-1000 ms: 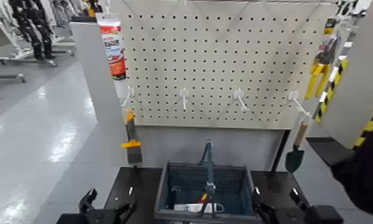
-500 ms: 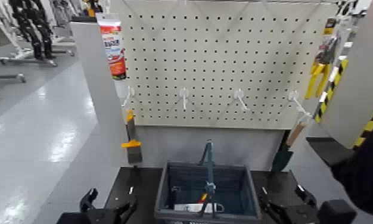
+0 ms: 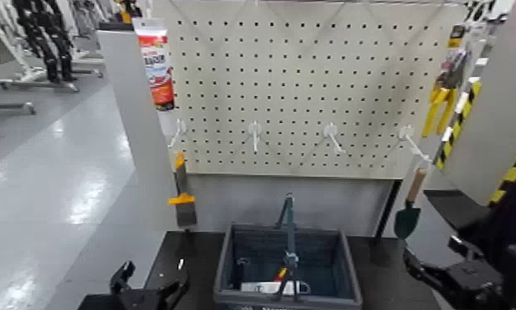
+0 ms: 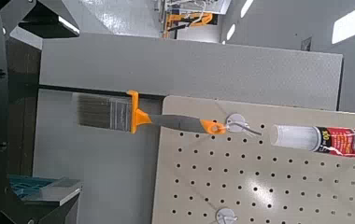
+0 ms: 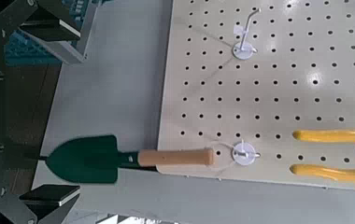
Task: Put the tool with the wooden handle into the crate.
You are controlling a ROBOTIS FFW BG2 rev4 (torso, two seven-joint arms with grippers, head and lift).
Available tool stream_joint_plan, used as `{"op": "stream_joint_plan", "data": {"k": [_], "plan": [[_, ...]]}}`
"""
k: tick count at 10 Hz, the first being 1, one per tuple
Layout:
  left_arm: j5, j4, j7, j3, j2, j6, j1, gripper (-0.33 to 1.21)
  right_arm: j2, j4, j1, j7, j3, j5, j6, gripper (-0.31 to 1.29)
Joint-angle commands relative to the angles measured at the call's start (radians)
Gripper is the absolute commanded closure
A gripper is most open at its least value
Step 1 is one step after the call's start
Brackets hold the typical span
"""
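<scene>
Trowel (image 3: pixel 410 206): dark green blade, light-brown handle. Crate (image 3: pixel 288 264): dark blue-grey. Pegboard (image 3: pixel 294 91): beige, dotted with dark holes.

Black-bodied robot claws

The left claw (image 3: pixel 152 287) and right claw (image 3: pixel 433 259) were black, with angular tips and dark round screws.

The basket's bail handle (image 3: pixel 290 239) is standing upright across the middle of the crate (image 3: pixel 288 265), obstructing its central opening; free interior room is remaining on either side of the handle, above the items lying inside.
</scene>
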Motion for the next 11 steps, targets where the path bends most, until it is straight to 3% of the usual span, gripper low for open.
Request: {"op": "stream_joint_plan", "data": {"k": [1, 5, 7, 11], "plan": [[0.002, -0.002, -0.003, 0.002, 0.0, -0.001, 0.0, 0.11, -0.08, -0.005, -0.059, 0.064, -0.033, 0.023, 0.079, 0.14], [0.005, -0.002, -0.005, 0.0, 0.003, -0.001, 0.0, 0.11, -0.206, 0.096, -0.159, 0.143, -0.021, 0.016, 0.133, 0.14], [0.005, -0.002, -0.005, 0.002, 0.002, -0.001, 0.0, 0.11, -0.258, 0.183, -0.225, 0.186, 0.01, -0.031, 0.136, 0.14], [0.005, -0.002, -0.006, -0.002, 0.0, -0.001, -0.003, 0.11, -0.322, 0.374, -0.369, 0.226, 0.098, -0.08, 0.093, 0.14]]}}
